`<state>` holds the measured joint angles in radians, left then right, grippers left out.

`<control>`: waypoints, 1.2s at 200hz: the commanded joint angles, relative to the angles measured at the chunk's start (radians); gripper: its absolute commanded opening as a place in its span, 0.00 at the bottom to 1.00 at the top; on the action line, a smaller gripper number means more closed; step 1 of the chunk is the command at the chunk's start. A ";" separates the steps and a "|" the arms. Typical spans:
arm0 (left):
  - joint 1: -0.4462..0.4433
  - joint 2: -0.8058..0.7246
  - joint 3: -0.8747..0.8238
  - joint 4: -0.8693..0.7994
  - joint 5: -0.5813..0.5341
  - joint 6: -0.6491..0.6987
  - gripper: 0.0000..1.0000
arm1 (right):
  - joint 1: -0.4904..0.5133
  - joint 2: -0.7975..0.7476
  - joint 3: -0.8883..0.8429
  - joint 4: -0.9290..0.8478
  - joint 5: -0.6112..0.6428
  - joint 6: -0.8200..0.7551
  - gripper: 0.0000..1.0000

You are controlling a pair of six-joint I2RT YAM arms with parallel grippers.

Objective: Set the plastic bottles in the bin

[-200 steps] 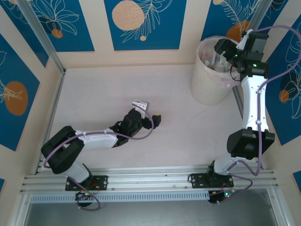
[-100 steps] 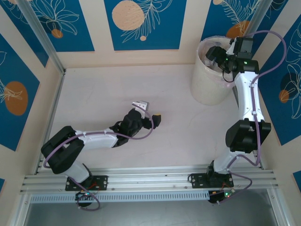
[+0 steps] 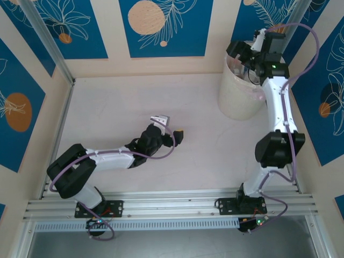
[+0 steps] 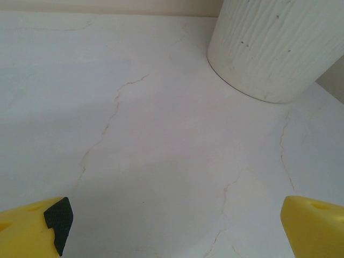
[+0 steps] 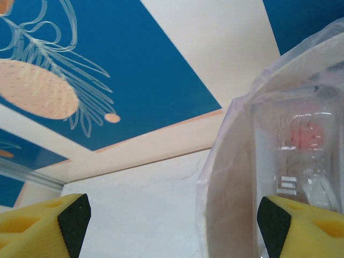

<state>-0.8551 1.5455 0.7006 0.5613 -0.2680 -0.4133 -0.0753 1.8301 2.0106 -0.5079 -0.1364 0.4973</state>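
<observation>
The right arm's yellow fingers hang spread wide w/ nothing between them, poised at the rim of the large round off-white plastic bin, lined w/ a thin translucent bag, at the desk's far right corner. Just inside, behind the film, a small clear plastic bottle w/ a red label lies in the bin; any other bottles there can't be made out. Judging by that, the drop looks done & the step in hand is getting clear of the bin. Best done straight up, then back: the bag's loose edge sits close to one finger & could snag, and a sideways swing might tip the light bin. Mid-desk, the left arm's yellow fingers lie low over the pale desk, also spread & empty, w/ the bin well apart ahead.
</observation>
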 commanded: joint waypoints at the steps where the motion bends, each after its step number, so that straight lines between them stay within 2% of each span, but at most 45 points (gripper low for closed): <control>1: 0.013 -0.026 -0.016 0.005 -0.029 -0.005 1.00 | 0.005 0.072 0.068 -0.037 0.132 0.010 0.83; 22: 0.014 -0.027 -0.018 0.003 -0.030 -0.005 1.00 | 0.005 0.110 0.077 -0.012 0.177 0.013 0.83; 45: 0.016 -0.026 -0.019 0.001 -0.029 -0.004 1.00 | 0.003 0.166 0.158 -0.129 0.353 0.040 0.84; 61: 0.017 -0.024 -0.020 0.003 -0.028 -0.006 1.00 | -0.009 0.184 0.180 -0.171 0.395 0.057 0.85; 85: 0.018 -0.020 -0.019 0.004 -0.026 -0.007 1.00 | -0.025 0.198 0.188 -0.182 0.380 0.070 0.85; 115: 0.019 -0.021 -0.021 0.003 -0.026 -0.009 1.00 | -0.029 0.189 0.219 -0.173 0.287 0.049 0.84; 150: 0.024 -0.069 -0.038 0.001 -0.055 -0.001 1.00 | -0.028 0.097 0.207 -0.160 0.198 0.020 0.84; 195: 0.085 -0.241 -0.081 -0.097 -0.177 0.062 1.00 | -0.025 -0.179 -0.061 -0.032 0.126 -0.022 0.85; 240: 0.242 -0.444 -0.128 -0.263 -0.333 0.099 1.00 | -0.027 -0.551 -0.552 0.202 0.122 -0.048 0.90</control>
<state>-0.6876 1.1973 0.6121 0.4168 -0.4652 -0.3561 -0.1043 1.4242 1.6608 -0.4549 0.0151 0.4885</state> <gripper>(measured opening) 0.998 0.876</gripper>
